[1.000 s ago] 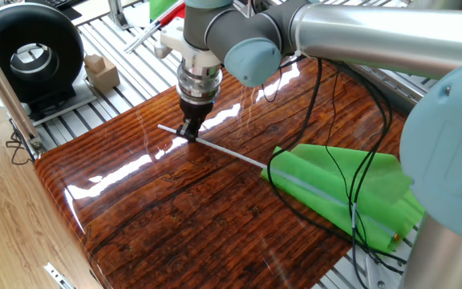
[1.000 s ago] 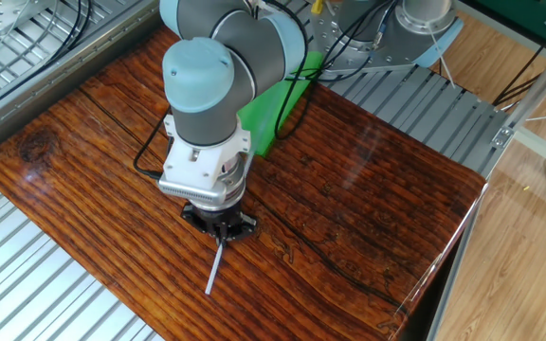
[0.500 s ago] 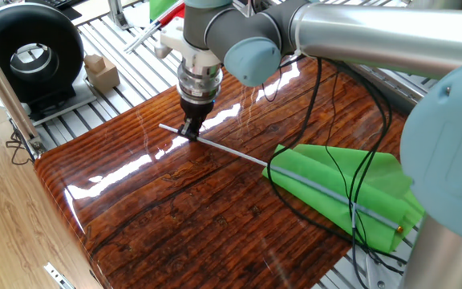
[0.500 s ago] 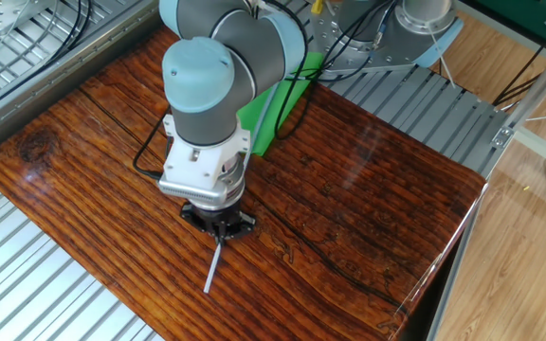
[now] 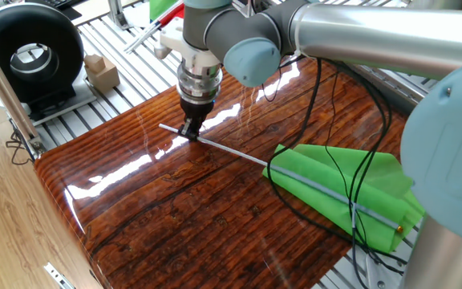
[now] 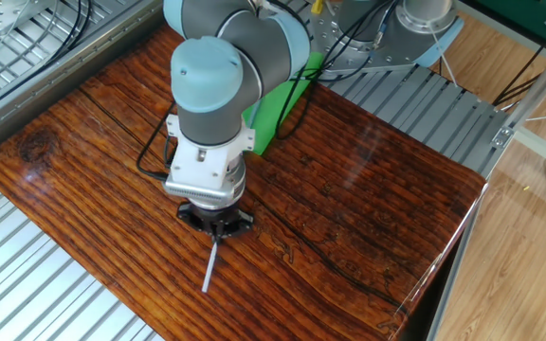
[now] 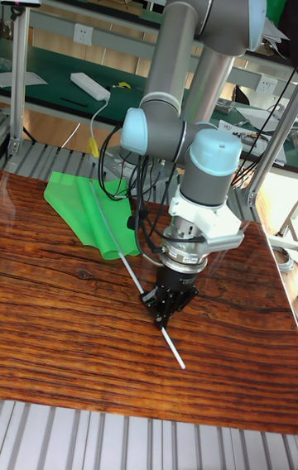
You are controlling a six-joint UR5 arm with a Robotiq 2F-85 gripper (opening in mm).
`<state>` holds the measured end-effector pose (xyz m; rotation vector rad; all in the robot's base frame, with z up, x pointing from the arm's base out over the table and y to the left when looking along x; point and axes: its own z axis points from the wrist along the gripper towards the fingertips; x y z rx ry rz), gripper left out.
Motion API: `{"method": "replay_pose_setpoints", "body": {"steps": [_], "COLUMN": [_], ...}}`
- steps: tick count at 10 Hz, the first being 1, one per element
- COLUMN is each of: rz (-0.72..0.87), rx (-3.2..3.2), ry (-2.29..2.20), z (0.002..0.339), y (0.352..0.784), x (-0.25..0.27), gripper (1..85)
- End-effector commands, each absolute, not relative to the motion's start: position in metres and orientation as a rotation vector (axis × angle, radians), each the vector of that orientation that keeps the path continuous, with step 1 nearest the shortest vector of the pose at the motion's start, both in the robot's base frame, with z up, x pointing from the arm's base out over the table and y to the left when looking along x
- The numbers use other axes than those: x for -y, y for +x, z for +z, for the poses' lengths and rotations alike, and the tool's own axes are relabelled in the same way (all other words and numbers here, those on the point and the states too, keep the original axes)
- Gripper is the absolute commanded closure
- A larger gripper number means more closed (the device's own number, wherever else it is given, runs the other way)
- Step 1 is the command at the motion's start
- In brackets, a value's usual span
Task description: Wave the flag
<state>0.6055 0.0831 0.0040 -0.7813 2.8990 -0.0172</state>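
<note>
Gripper (image 5: 191, 132) is down on the shiny wooden table (image 5: 175, 209), clamped on the flag (image 5: 339, 189) rod near its bare end; green cloth lies partly rolled by the far edge.

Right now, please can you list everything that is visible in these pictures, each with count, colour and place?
flag: one, bright green cloth on a thin grey rod with an orange tip, lying on the table; cloth end near the robot base.
table: one, glossy dark brown wood grain, centre of the scene.
blower: one, black, round, on the metal slats beyond the table corner.
wooden block: one, light tan, on the slats beside the blower.
cables: several, black, trailing over the green cloth.
power strip: one, white, on the green bench behind.
arm: one, grey with pale blue caps, bent down over the table.
pincer: one, black, shut on the flag's rod near its bare end.
</note>
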Motion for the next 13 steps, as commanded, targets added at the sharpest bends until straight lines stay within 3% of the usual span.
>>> {"method": "replay_pose_setpoints", "body": {"steps": [1, 4, 13], "rz": [-0.081, -0.253, -0.299], "rx": [-2.855, -2.815, -2.881], "ry": [-0.884, -1.063, -1.142], "z": [0.01, 0.024, 0.078], "y": [0.611, 0.612, 0.581], "x": [-0.074, -0.047, -0.01], "gripper": [84.7, 84.7, 84.7]}}
